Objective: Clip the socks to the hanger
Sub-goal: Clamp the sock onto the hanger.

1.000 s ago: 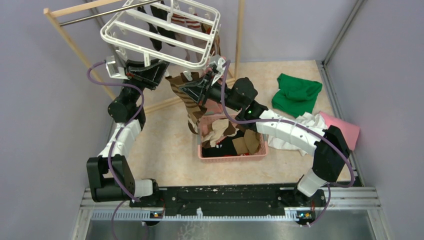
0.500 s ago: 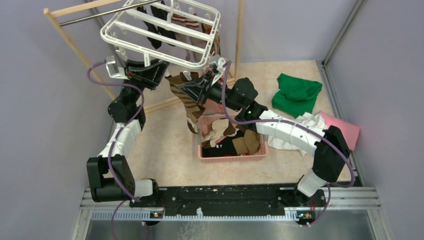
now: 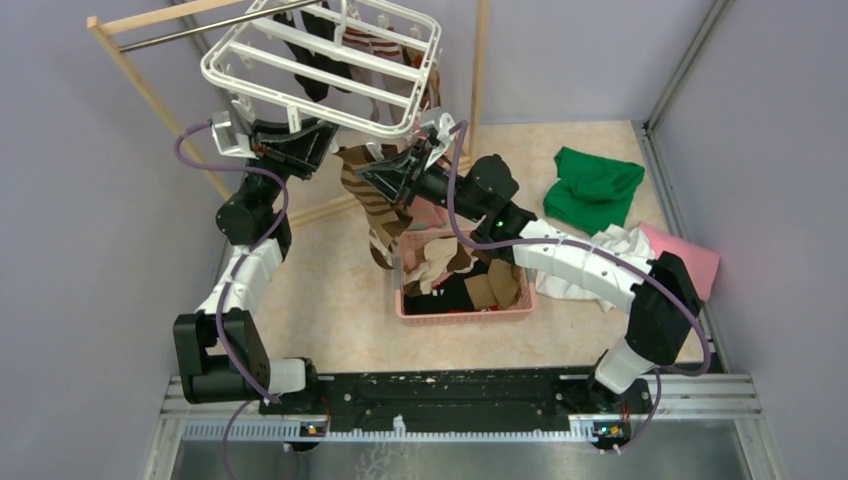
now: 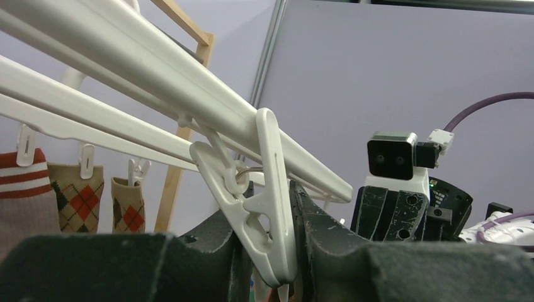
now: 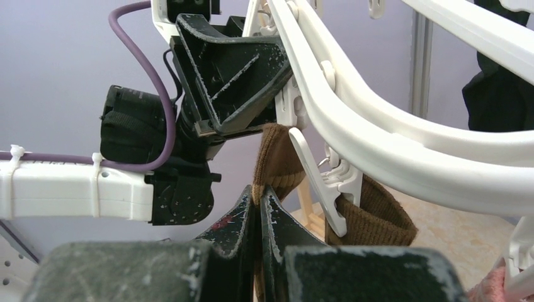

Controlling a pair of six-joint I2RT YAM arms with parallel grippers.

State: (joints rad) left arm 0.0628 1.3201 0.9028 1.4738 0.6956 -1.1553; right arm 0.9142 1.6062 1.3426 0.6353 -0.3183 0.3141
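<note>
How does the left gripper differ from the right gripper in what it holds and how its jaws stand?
The left gripper pinches a rigid white plastic clip; the right gripper pinches the cuff of a soft brown sock. The left gripper's jaws stand apart by the clip's thickness; the right gripper's jaws are nearly pressed together. Both reach up beneath the white plastic grid hanger.

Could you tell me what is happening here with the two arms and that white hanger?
The left gripper is pinching one clip on the white hanger. The right gripper is shut on a brown sock and holds its cuff up close to that clip; whether the cuff sits in the clip yet is hidden. Argyle socks already hang clipped, and more socks lie in the pink basket.
</note>
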